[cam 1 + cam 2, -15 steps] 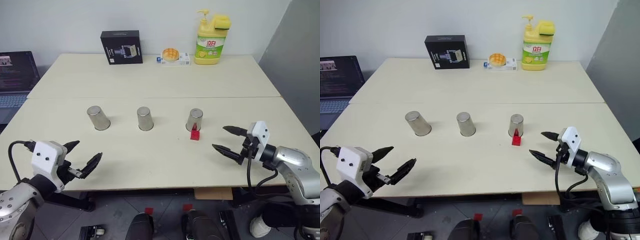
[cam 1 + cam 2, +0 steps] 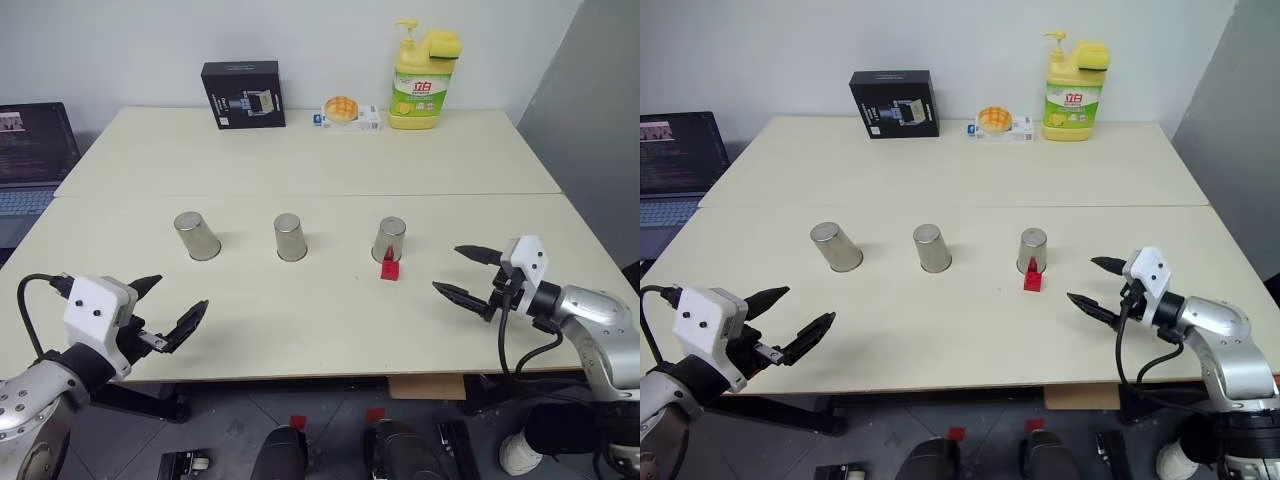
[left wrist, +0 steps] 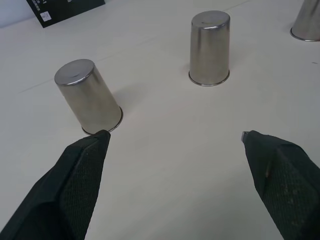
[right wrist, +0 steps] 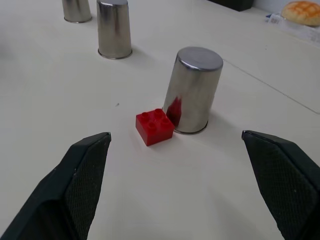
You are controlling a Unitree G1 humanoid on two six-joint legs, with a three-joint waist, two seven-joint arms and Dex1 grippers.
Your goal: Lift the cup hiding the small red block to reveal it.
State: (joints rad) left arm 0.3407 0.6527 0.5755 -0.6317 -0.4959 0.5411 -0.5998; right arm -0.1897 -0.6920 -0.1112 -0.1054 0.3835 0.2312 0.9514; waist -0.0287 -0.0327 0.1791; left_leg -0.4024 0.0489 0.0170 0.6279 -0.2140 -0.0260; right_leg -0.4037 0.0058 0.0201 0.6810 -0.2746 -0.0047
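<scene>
Near edge of the table [image 2: 330, 330]: my left gripper [image 2: 168, 308] hovers at the front left corner, fingers spread wide, holding nothing. My right gripper [image 2: 463, 272] hovers over the front right part, fingers likewise spread and empty, pointing toward the cups.

Next row back: three steel cups, all upside down, in a line across the table. Right cup [image 2: 389, 240] stands upright on its rim. The small red block [image 2: 389, 269] sits exposed on the tabletop just in front of this cup, on the side facing me, touching or nearly touching its base; its red shows mirrored in the cup wall. Middle cup [image 2: 290, 237] and left cup [image 2: 196, 235] stand well apart from it.

Far edge by the wall: black box [image 2: 243, 94], a small packet with a bun [image 2: 341, 109], yellow soap bottle [image 2: 420, 80]. Laptop [image 2: 32, 150] off the table's left side.
</scene>
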